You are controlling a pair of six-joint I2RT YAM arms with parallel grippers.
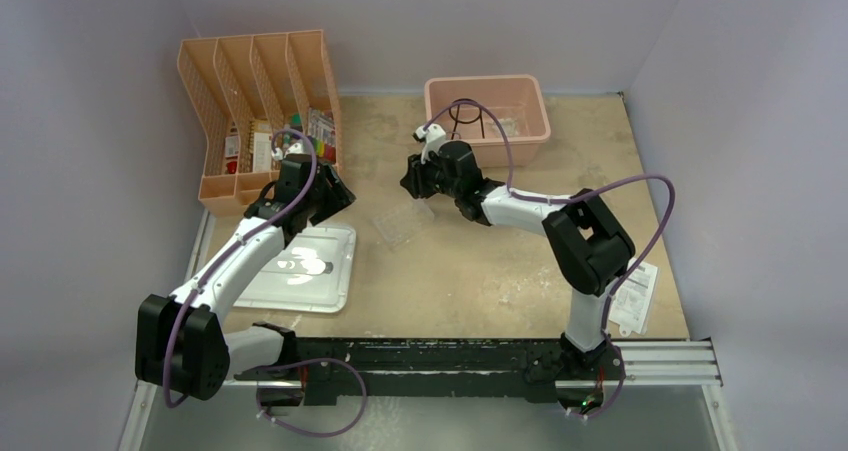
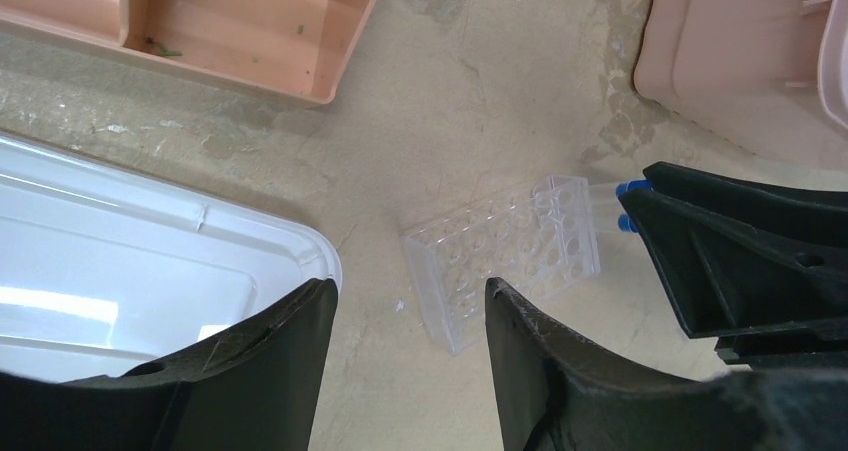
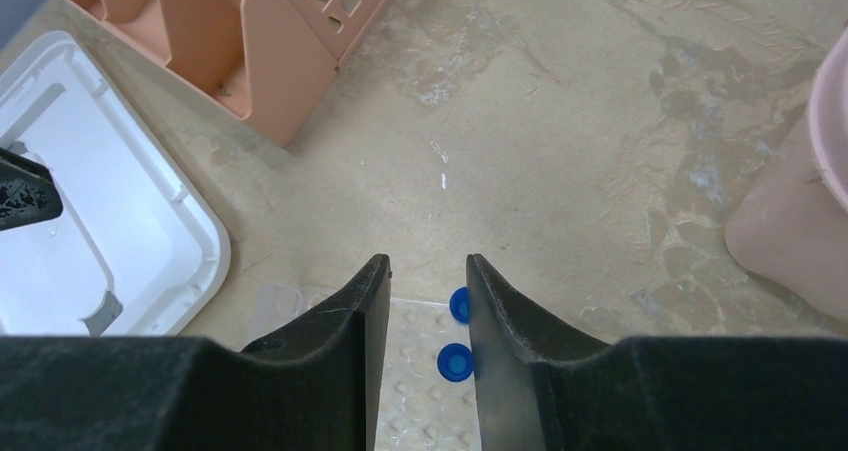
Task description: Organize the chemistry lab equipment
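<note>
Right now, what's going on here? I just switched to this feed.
The right gripper is down at the clear plastic tray, straddling two blue-capped vials at one end of it; whether it grips them is unclear. The left gripper hangs open and empty between the white lid and the tray. The black wire ring tripod sits in the pink bin.
</note>
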